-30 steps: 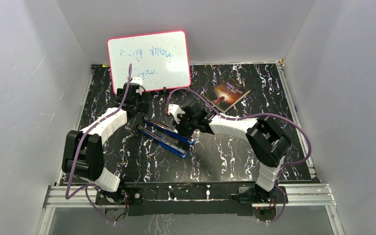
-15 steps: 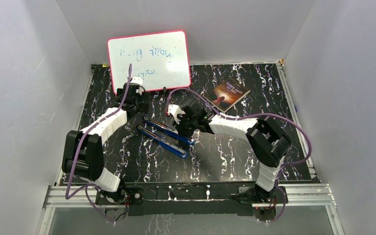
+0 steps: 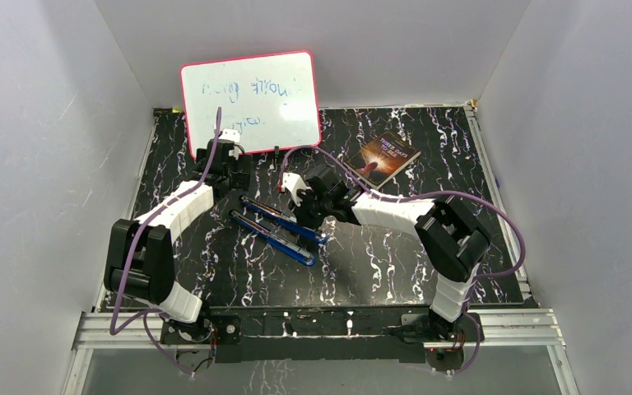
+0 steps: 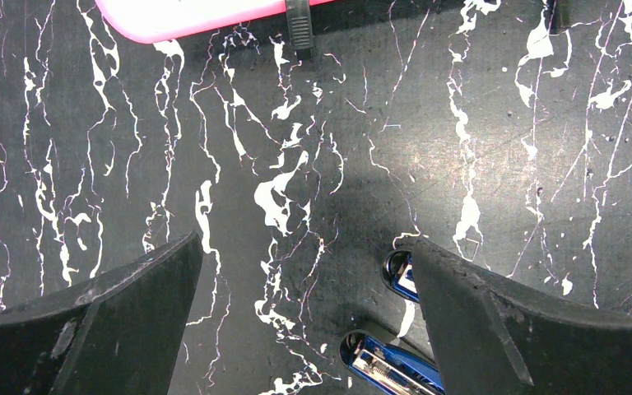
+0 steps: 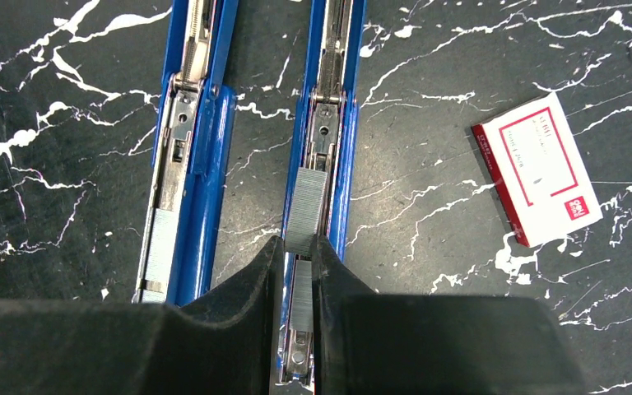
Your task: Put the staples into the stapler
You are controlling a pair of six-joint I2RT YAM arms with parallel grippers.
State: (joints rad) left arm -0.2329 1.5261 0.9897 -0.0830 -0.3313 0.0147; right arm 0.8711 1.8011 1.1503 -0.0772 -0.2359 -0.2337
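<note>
Two long blue staplers lie opened side by side. In the right wrist view the metal staple channel (image 5: 329, 99) of one runs up the middle and the other stapler (image 5: 185, 148) lies to the left. My right gripper (image 5: 298, 251) is shut on a grey strip of staples (image 5: 306, 206), held lengthwise over the channel. Another grey strip (image 5: 300, 300) shows lower down between the fingers. My left gripper (image 4: 304, 247) stands wide open over the mat, its right finger (image 4: 494, 329) beside the staplers' rounded ends (image 4: 378, 358).
A small white box with a red label (image 5: 539, 169) lies on the mat right of the staplers. A pink-framed whiteboard (image 3: 251, 99) leans at the back left, and a dark book (image 3: 388, 158) lies at the back right.
My right gripper has edged slightly toward the back left along the stapler, still holding the strip. The left arm has not moved.
</note>
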